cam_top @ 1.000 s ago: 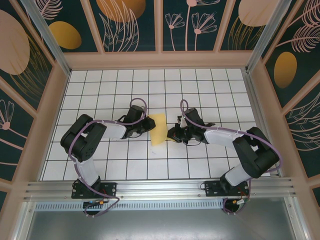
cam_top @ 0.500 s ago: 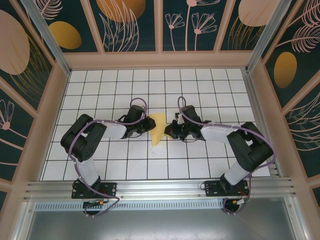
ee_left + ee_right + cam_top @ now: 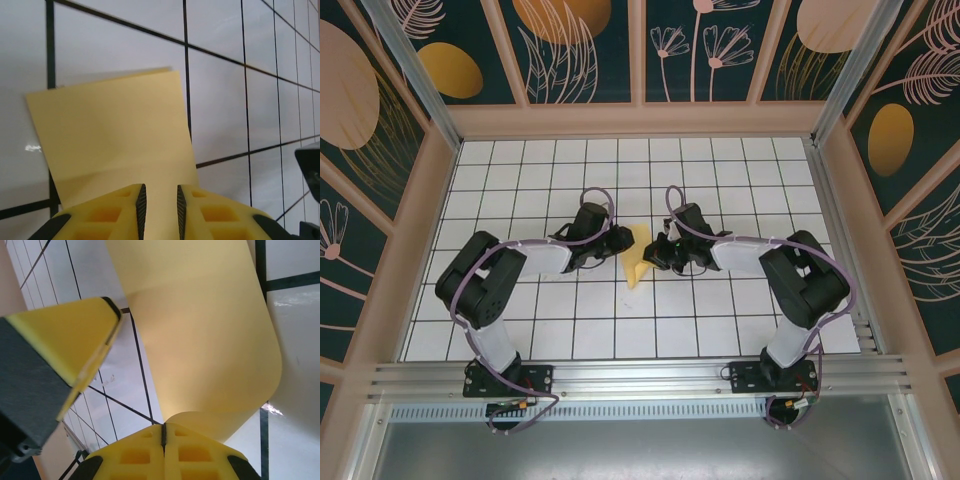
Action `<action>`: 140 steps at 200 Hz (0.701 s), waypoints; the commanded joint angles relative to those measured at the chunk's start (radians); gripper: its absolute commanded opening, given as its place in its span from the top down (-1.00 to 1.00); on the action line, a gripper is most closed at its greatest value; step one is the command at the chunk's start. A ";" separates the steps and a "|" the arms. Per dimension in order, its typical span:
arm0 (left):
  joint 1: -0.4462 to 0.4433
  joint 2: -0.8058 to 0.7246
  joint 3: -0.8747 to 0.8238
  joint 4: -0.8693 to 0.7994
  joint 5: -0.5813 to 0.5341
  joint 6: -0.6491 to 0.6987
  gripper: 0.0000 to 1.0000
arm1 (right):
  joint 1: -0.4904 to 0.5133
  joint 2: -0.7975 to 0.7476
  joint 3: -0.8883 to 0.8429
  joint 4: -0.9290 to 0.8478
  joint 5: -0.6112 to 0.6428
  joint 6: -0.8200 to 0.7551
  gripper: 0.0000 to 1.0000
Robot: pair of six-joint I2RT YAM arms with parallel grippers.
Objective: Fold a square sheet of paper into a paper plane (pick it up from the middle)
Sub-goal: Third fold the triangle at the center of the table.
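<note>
1. Top view, closest in: both arm bases sit on the aluminium rail [image 3: 640, 372] at the near edge. The left arm [image 3: 485, 290] and right arm [image 3: 805, 290] are both elbowed in toward the middle.
2. A bit further out, the left gripper [image 3: 618, 246] and right gripper [image 3: 656, 256] face each other over the grid table [image 3: 740, 170]. The square sheet of paper [image 3: 638, 258] sits right between them, roughly mid-table. From above it's not flat, more of a bent yellow wedge.
3. Left wrist cam: the left gripper [image 3: 161, 196] has its jaws just a sliver apart, with yellow showing through the gap. The square sheet of paper [image 3: 115, 130] spreads out ahead of the fingers over the tiles, with 1 faint fold line across it.
4. Right wrist cam: the right gripper [image 3: 163, 426] is clamped tight on the edge of the square sheet of paper [image 3: 200, 330]. The paper curls up and away from the fingertips in 1 big loop. A finger of the left gripper [image 3: 65, 340] sits just beside that curl.
5. Past the grippers, the white tiles run to a wooden frame [image 3: 640, 120] and dark flower-pattern panels [image 3: 580, 50].
</note>
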 commanded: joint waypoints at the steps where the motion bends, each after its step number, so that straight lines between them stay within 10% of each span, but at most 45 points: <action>1: 0.019 -0.006 0.018 -0.053 -0.059 0.034 0.47 | 0.011 0.019 0.035 -0.039 0.025 -0.033 0.90; 140: 0.020 0.093 0.060 -0.078 -0.009 0.054 0.65 | 0.045 0.103 0.123 -0.044 0.031 -0.099 0.90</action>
